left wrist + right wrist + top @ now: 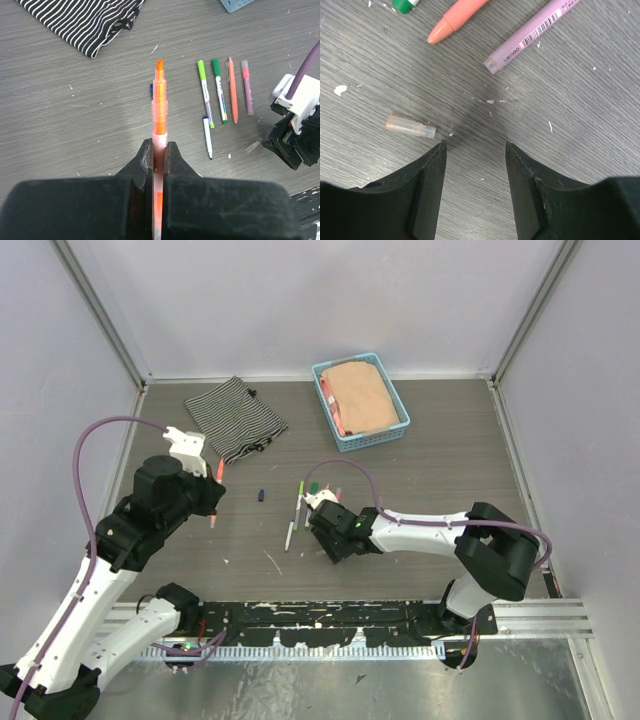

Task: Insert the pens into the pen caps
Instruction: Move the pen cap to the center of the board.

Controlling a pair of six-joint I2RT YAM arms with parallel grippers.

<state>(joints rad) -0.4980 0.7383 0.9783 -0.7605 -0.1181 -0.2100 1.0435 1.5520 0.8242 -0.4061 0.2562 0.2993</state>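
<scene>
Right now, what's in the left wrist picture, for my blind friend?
The left gripper is shut on an orange pen, bare tip pointing away. Five more pens lie on the table to its right, striped cloth top left.

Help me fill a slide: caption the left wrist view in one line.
Left claw shut on an uncapped orange highlighter, more pens lying side by side on the grey table.

L arm [90, 580]: rose from near-left base, elbow bent, wrist fwd at left-centre.
L gripper [159, 150]: jaws clamped tight on orange pen [159, 100], tip pointing fwd.
R arm [420, 532]: elbow folded at right, forearm stretched left, low.
R gripper [475, 147]: jaws parted, approx. half-wide, aimed downward.
</scene>
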